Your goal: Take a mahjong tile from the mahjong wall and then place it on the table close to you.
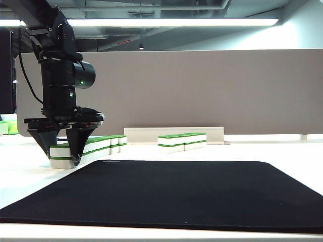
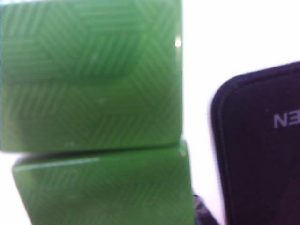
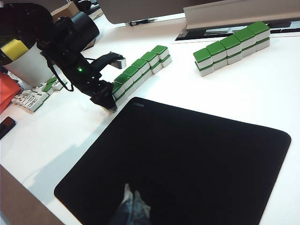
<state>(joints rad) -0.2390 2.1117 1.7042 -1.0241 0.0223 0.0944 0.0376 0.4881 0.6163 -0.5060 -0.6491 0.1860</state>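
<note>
At the far left of the exterior view the left gripper (image 1: 61, 151) is pointing straight down over the near end of the mahjong wall (image 1: 91, 147), its two fingers straddling the end stack — jaws standing apart, with no firm squeeze visible yet. The end tile (image 1: 61, 151) is lying directly beneath and between the fingers. From there the wall's long axis is running away and to the right, along the black mat (image 1: 171, 194) on the table (image 1: 20, 176). This arm is plainly the nearer one. Farther right a second, shorter tile row (image 1: 182, 141) is sitting well apart. The right gripper (image 3: 132, 206) is hovering high over the mat's near side — it is shut, holding nothing.
</note>
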